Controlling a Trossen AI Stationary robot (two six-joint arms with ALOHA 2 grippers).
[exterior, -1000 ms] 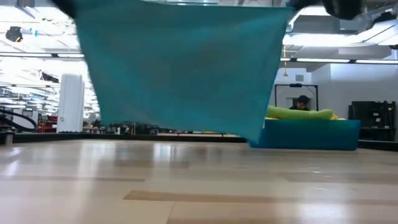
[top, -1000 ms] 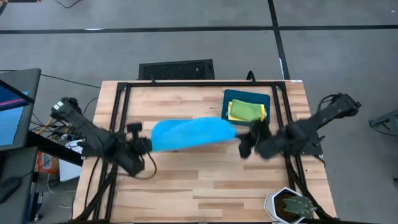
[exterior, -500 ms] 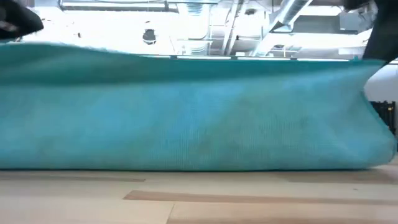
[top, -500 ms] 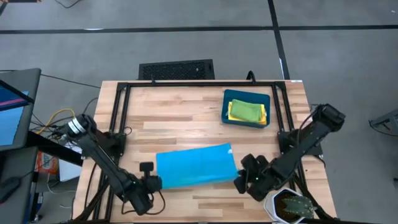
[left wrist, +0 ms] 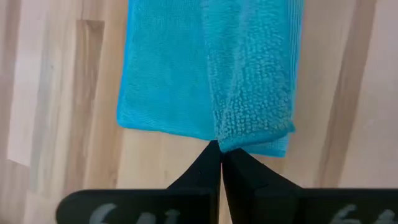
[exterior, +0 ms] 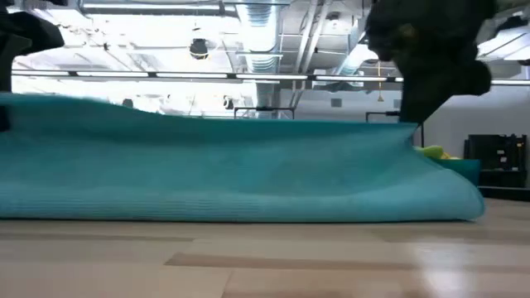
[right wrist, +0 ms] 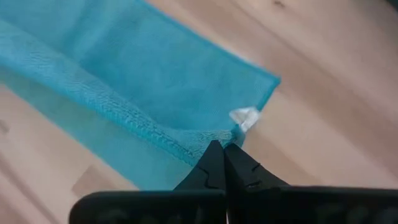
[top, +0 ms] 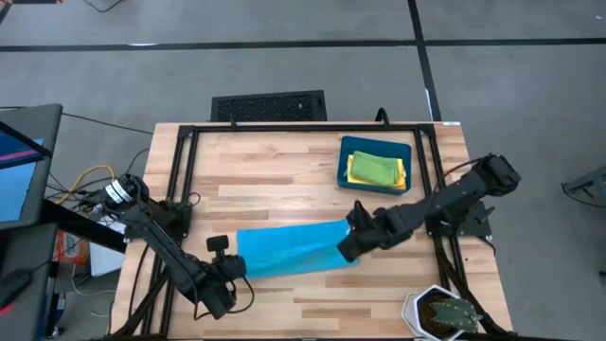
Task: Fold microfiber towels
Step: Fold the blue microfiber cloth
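On the wooden table, the left gripper and right gripper each pinch an end of the blue towel stretched between them, apparently carrying its edge across for a fold.

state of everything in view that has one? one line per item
Light blue towel: on the table, partly folded, an edge held up at both ends.
Left gripper: shut on a corner of the light blue towel.
Right gripper: shut on the towel's opposite corner, beside its white tag.
Teal bin: holding green towel on yellow towel.
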